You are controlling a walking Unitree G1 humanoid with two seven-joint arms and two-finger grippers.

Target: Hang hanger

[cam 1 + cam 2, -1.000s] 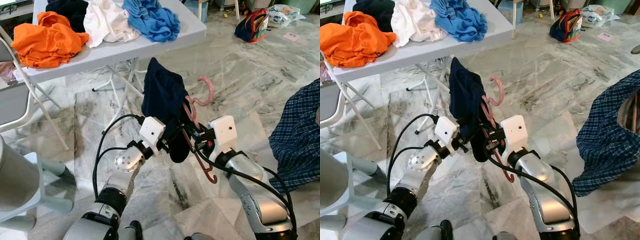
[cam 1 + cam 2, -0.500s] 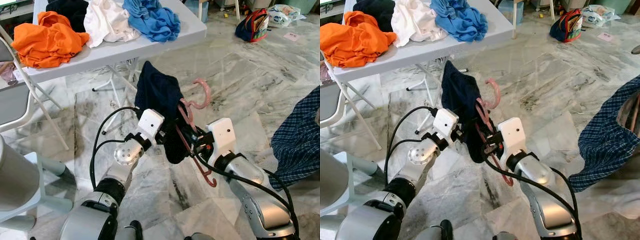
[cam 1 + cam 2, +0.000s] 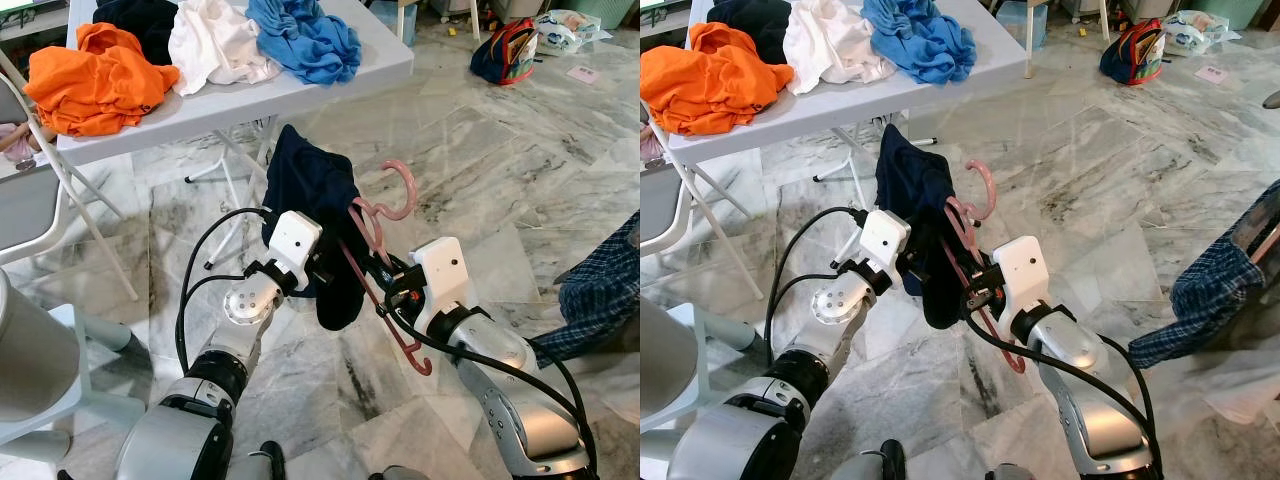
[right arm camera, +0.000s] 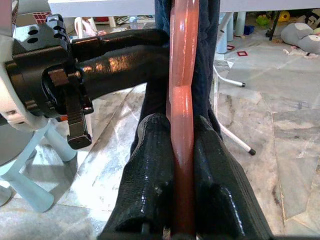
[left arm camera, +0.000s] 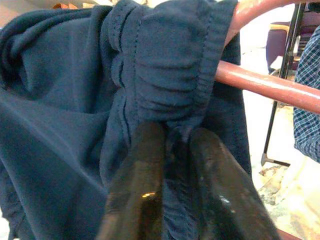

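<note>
Right claw (image 3: 385, 290) clamped on pink hanger (image 3: 378, 262), left claw (image 3: 322, 276) pinching navy garment (image 3: 315, 215); both shifted toward frame left, garment only partly on the hanger, not yet ready for hanging.

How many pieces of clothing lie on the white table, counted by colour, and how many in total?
Orange: 1, the orange garment
Black: 1, the black garment
White: 1, the white garment
Blue: 1, the blue garment
Total: 4 on the white table
</note>
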